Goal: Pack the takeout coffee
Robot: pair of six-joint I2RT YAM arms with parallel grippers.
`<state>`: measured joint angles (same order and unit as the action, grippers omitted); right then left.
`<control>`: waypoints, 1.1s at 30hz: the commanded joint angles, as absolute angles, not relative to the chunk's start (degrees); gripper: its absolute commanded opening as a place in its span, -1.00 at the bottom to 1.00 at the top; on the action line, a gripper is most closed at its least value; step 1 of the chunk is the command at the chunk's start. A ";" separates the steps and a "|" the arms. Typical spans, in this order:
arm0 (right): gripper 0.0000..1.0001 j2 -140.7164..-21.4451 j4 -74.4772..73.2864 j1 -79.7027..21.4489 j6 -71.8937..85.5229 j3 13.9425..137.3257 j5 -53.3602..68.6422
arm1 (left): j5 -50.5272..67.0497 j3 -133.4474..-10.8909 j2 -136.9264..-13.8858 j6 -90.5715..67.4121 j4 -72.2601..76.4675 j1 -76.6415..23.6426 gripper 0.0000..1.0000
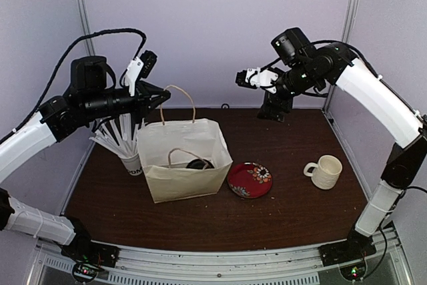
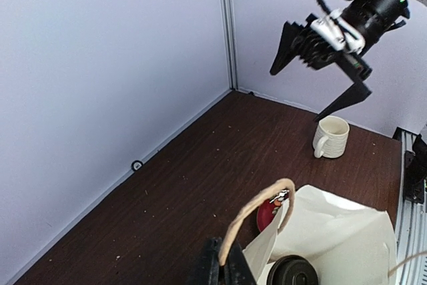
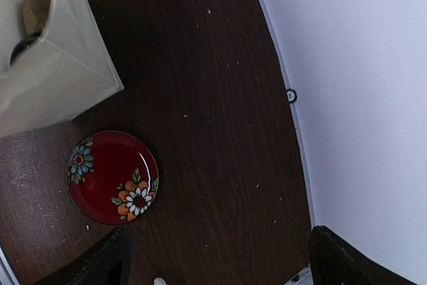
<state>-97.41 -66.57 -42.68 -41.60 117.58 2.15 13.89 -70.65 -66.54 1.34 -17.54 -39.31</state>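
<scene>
The takeout coffee stands inside the white paper bag (image 1: 183, 161); its black lid (image 1: 199, 164) shows, also in the left wrist view (image 2: 293, 273). The cup's brown body is partly hidden by the bag. My left gripper (image 1: 162, 96) is shut on the bag's rear tan handle (image 2: 257, 215), holding the loop up above the bag's back left corner. In the left wrist view my left gripper (image 2: 223, 268) sits at the bottom edge. My right gripper (image 1: 273, 113) is open and empty, raised above the back right of the table, with its jaws wide apart (image 3: 220, 265).
A paper cup full of white sticks (image 1: 130, 158) stands against the bag's left side. A red flowered plate (image 1: 249, 179) lies right of the bag. A cream ribbed mug (image 1: 325, 171) stands at the right. Walls close the back and sides.
</scene>
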 commanded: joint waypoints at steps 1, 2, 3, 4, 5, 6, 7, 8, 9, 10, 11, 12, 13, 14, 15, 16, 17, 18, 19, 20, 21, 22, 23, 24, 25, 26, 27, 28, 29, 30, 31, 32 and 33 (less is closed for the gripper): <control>0.91 -94.84 -59.64 -38.00 -36.54 110.33 4.78 | 16.79 -73.61 -67.97 2.99 -13.40 -39.11 -1.00; 0.91 -94.68 -59.30 -37.25 -36.09 109.30 5.23 | 16.97 -73.45 -68.02 2.94 -13.24 -39.11 -1.00; 0.91 -94.66 -59.16 -36.80 -35.83 108.61 5.66 | 17.09 -73.06 -67.97 2.73 -13.26 -39.11 -1.00; 0.91 -94.66 -59.15 -36.60 -35.64 108.15 6.05 | 17.10 -72.62 -67.76 2.46 -13.35 -39.11 -1.00; 0.91 -94.74 -59.15 -36.49 -35.48 107.78 6.35 | 17.11 -71.96 -67.39 2.25 -13.46 -39.11 -1.00; 0.91 -94.74 -59.07 -36.47 -35.36 107.48 6.70 | 17.08 -71.11 -66.88 1.87 -13.62 -39.19 -1.00; 0.91 -94.81 -59.02 -36.48 -35.34 107.34 7.02 | 16.98 -70.24 -66.28 1.37 -13.69 -39.20 -1.00; 0.91 -94.95 -58.99 -36.48 -35.28 107.24 7.11 | 17.09 -69.28 -65.48 0.94 -13.84 -39.20 -1.00; 0.91 -95.11 -59.09 -36.54 -35.33 107.29 7.14 | 17.07 -68.51 -64.59 0.48 -14.08 -39.32 -1.00; 0.91 -95.36 -59.11 -36.45 -35.40 107.31 7.17 | 16.93 -67.74 -63.69 0.22 -14.44 -39.43 -1.00; 0.91 -95.71 -59.20 -36.49 -35.48 107.31 7.27 | 16.68 -67.12 -62.71 0.18 -14.86 -39.96 -1.00; 0.91 -95.98 -59.28 -36.48 -35.55 107.39 7.41 | 16.43 -66.68 -61.75 0.18 -15.28 -40.29 -1.00; 0.91 -96.31 -59.38 -36.46 -35.59 107.40 7.60 | 16.28 -66.24 -60.99 0.22 -15.82 -40.60 -1.00; 0.91 -96.58 -59.48 -36.51 -35.72 107.45 7.85 | 16.26 -65.82 -60.05 -1.46 -16.33 -40.95 -1.00; 0.91 -96.86 -59.58 -36.48 -35.75 107.53 8.05 | 16.23 -65.38 -59.26 -2.01 -16.83 -41.22 -1.00; 0.91 -97.16 -59.79 -36.43 -35.70 107.62 8.25 | 16.28 -64.94 -58.62 -2.36 -17.26 -41.68 -1.00; 0.91 -97.47 -59.82 -36.49 -35.69 107.74 8.41 | 16.26 -64.42 -57.85 -2.70 -17.49 -42.18 -1.00; 0.91 -97.73 -60.04 -36.53 -35.68 107.87 8.43 | 16.33 -63.74 -56.84 -2.96 -17.59 -42.76 -1.00; 0.91 -98.06 -60.38 -36.49 -35.68 107.97 8.51 | 16.33 -63.09 -56.13 -3.25 -17.66 -43.51 -1.00; 0.91 -98.25 -60.53 -36.53 -35.68 108.01 8.52 | 16.32 -62.56 -55.41 -3.44 -17.65 -44.33 -1.00; 0.91 -98.38 -60.77 -36.50 -35.68 107.97 8.53 | 16.34 -62.05 -54.80 -3.69 -17.85 -45.27 -1.00; 0.91 -98.47 -60.98 -36.49 -35.73 107.89 8.58 | 16.60 -61.64 -54.29 -3.83 -18.14 -46.18 -1.00; 0.91 -98.52 -61.14 -36.54 -35.81 107.73 8.62 | 17.09 -61.27 -53.91 -3.93 -18.71 -46.90 -1.00; 0.91 -98.52 -61.35 -36.53 -35.92 107.56 8.64 | 17.84 -61.07 -53.67 -4.07 -19.69 -47.52 -1.00; 0.91 -98.59 -61.54 -36.56 -35.99 107.39 8.57 | 18.32 -60.90 -53.55 -4.19 -20.84 -48.07 -1.00; 0.92 -98.60 -61.76 -36.52 -36.07 107.25 8.53 | 18.63 -60.60 -53.41 -4.28 -22.14 -48.61 -1.00; 0.92 -98.69 -62.20 -36.50 -36.18 107.22 8.48 | 19.01 -60.19 -53.18 -4.35 -23.15 -49.20 -1.00; 0.92 -98.78 -62.55 -36.52 -36.23 107.23 8.45 | 19.31 -59.52 -52.92 -4.50 -24.02 -49.67 -1.00; 0.92 -98.93 -62.98 -36.54 -36.29 107.23 8.45 | 19.49 -58.75 -52.54 -4.81 -24.60 -50.14 -1.00; 0.92 -99.03 -63.28 -36.53 -36.30 107.12 8.37 | 19.76 -57.99 -52.07 -5.30 -24.98 -50.69 -1.00; 0.92 -99.05 -63.42 -36.49 -36.27 106.91 8.23 | 20.08 -57.20 -51.59 -5.85 -25.12 -51.24 -1.00; 0.92 -99.01 -63.39 -36.47 -36.29 106.62 8.10 | 20.44 -56.61 -51.06 -6.54 -25.06 -51.79 -1.00; 0.92 -99.01 -63.35 -36.55 -36.34 106.33 8.01 | 20.53 -56.02 -50.57 -7.53 -24.74 -52.40 -1.00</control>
<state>-98.43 -61.95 -36.45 -36.64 107.59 7.94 18.44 -58.22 -52.60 -4.47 -23.79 -50.63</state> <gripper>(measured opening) 0.958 0.004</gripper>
